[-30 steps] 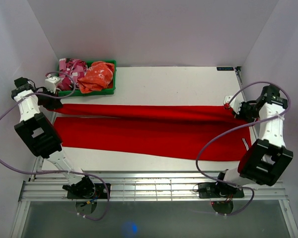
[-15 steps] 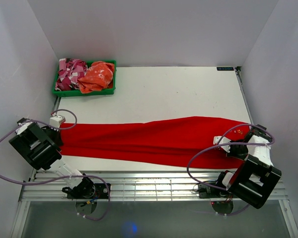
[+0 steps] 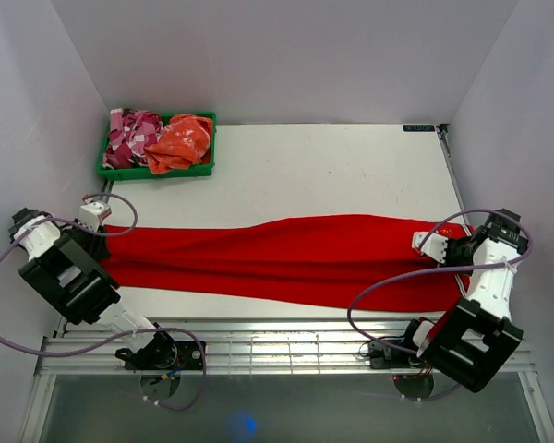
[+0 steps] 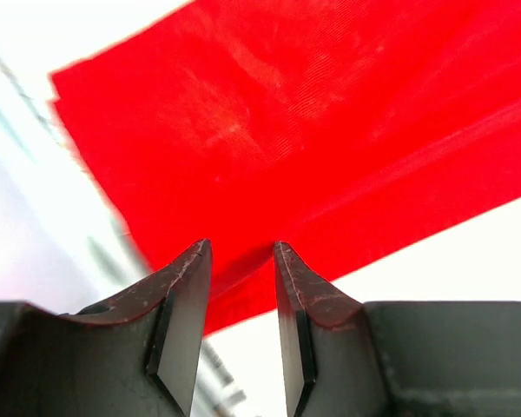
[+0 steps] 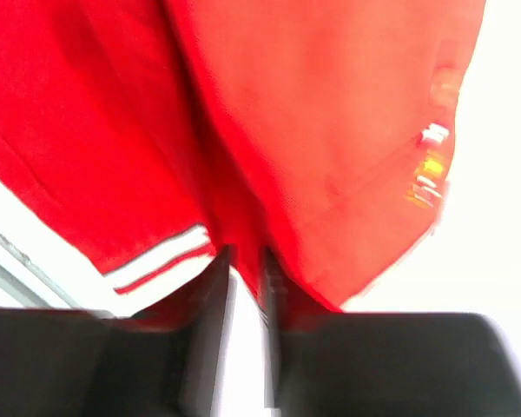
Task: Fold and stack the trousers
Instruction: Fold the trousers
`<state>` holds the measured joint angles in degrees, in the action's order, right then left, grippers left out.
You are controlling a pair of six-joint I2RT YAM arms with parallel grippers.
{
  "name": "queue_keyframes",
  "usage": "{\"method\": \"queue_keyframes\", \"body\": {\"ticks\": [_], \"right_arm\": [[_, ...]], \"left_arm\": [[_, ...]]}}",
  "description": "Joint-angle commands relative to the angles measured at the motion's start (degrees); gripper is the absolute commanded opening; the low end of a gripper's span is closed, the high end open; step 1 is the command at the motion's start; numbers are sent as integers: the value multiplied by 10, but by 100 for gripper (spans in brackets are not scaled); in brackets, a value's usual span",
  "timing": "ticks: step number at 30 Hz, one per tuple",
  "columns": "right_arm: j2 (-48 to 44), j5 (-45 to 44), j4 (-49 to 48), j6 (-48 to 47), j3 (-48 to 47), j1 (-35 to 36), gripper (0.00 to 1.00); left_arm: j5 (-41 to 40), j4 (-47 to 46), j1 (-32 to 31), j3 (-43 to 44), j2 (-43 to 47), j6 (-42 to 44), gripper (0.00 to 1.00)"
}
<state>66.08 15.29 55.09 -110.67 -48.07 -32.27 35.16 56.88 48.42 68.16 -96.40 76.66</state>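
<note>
Both arms have moved toward the desk's near edge, and my left gripper [image 4: 240,248] has let go: its dark fingers stand apart above the cloth. My right gripper [image 5: 243,256] shows only a narrow, blurred slit, and I cannot tell whether it pinches the cloth. I judge the lengthwise fold done. The trousers [image 3: 295,254], smooth bright red, lie as one long doubled band across the desk [image 3: 332,175], nearer its front edge. At the far left corner, a green bin [image 3: 210,138] holds crumpled garments.
</note>
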Motion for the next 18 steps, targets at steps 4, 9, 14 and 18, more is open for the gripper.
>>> {"method": "queue_keyframes", "body": {"ticks": [4,9,14,18], "right_arm": [[-112,-53,75,-125,46,-18,60],[-131,-20,99,-163,38,-78,61],[-8,77,201,-12,-197,-83,80],[48,37,199,12,-233,-64,75]], "left_arm": [[76,118,18,41,100,104,47],[105,219,41,65,100,158,56],[128,234,35,35,135,162,71],[130,234,-9,7,158,122,73]]}}
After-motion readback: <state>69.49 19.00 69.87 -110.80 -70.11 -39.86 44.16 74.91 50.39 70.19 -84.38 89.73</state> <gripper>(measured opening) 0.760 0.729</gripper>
